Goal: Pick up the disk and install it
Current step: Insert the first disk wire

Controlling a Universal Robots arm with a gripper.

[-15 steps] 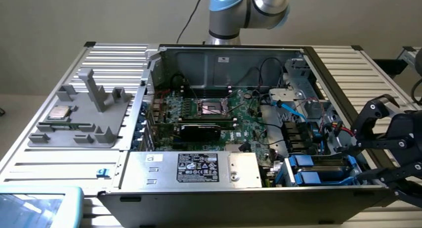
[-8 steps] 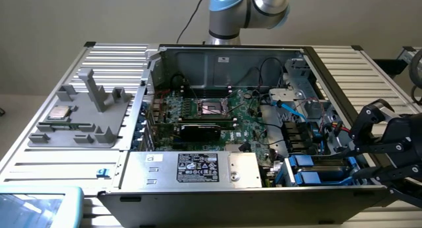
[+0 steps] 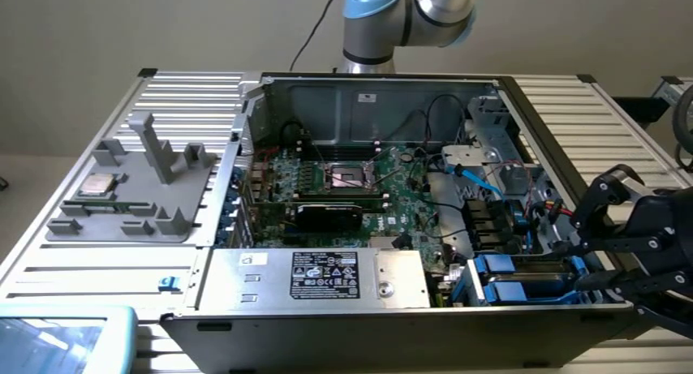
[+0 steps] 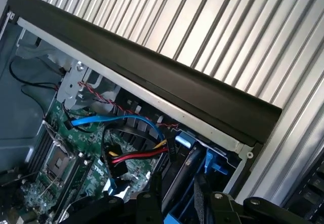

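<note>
Motherboard [image 3: 358, 187] is green, drive bay rails [image 3: 509, 264] are bright blue, the grey box [image 3: 243, 277] has a black-and-white sticker [image 3: 324, 275], table [image 3: 606, 122] is ribbed silver stripes, one light blue cable [image 4: 101, 120], a red/yellow/black wire bundle [image 4: 142, 155], gripper [image 4: 177, 198] all black, parts tray [image 3: 130, 220] plain grey

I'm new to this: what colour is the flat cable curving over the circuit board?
The flat cable is bright blue; the wrist view shows it best.

The table [image 3: 574, 114] is ribbed, dull-shining metal. The case rim [image 4: 152, 74] is matt black. The fixture [image 3: 130, 212] at the case's nine o'clock is matt grey plastic. The disk rails [image 4: 208, 162] are glossy blue plastic.
</note>
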